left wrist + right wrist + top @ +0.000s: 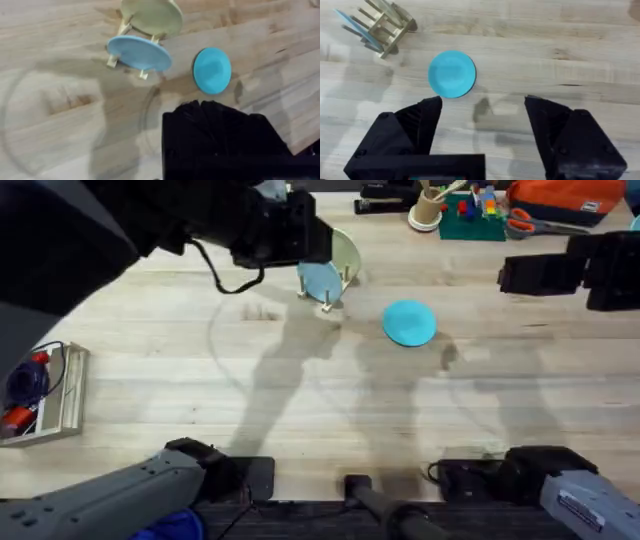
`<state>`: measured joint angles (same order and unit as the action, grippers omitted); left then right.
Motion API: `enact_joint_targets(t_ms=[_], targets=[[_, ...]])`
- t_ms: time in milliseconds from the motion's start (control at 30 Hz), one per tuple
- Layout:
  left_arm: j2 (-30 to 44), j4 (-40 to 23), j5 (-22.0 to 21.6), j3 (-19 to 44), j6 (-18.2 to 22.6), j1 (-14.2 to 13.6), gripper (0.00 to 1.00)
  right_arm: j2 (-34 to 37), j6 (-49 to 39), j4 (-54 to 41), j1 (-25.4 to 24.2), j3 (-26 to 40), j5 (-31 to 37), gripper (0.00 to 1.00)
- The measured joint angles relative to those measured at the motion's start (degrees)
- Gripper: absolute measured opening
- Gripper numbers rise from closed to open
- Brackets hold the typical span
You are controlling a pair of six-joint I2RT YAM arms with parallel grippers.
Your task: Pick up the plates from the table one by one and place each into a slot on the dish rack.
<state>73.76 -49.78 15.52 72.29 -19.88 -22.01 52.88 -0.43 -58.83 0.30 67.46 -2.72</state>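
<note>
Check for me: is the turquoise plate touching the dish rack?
Apart. The right wrist view shows the turquoise plate flat on the table, bare wood between it and the dish rack.

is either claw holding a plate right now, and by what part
Nothing is held. The right claw is open and empty to the right of the turquoise plate, which lies flat on the table.

The left arm (150, 220) loomed dark and blurred, hiding part of the yellow-green plate (345, 252) and the dish rack (335, 285).
</note>
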Motion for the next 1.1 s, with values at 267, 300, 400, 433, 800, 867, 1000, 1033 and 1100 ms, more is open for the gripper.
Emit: enact_joint_targets(t_ms=[267,300,400,433,800,867,1000,1033,1100], targets=[[2.0,8.7,-0.1,0.1,-2.4,-5.1,0.040,0.0,0.0,-0.1,0.0,0.0,0.0,0.992],[2.5,8.8,-0.1,0.2,-3.2,-5.6,0.040,0.0,0.0,-0.1,0.0,0.0,0.0,0.992],[5.3,8.7,-0.1,1.1,-5.5,-7.0,0.040,0.0,0.0,-0.1,0.0,0.0,0.0,0.992],[6.5,8.6,0.0,1.6,-6.0,-7.3,0.040,0.0,0.0,-0.1,0.0,0.0,0.0,0.992],[18.8,8.4,-0.1,12.0,-9.8,-14.6,0.039,0.0,0.0,-0.2,0.0,0.0,0.0,0.992],[19.7,8.9,-0.1,13.0,-10.3,-15.8,0.039,0.0,0.0,-0.2,0.0,0.0,0.0,0.993],[20.2,8.7,-0.1,13.1,-10.8,-16.0,0.039,0.0,0.0,-0.2,0.0,0.0,0.0,0.994],[20.3,8.7,-0.1,13.1,-10.8,-16.0,0.039,0.0,0.0,-0.2,0.0,0.0,0.0,0.994],[20.3,8.6,-0.1,13.1,-11.0,-15.8,0.039,0.0,0.0,-0.2,0.0,0.0,0.0,0.994]])
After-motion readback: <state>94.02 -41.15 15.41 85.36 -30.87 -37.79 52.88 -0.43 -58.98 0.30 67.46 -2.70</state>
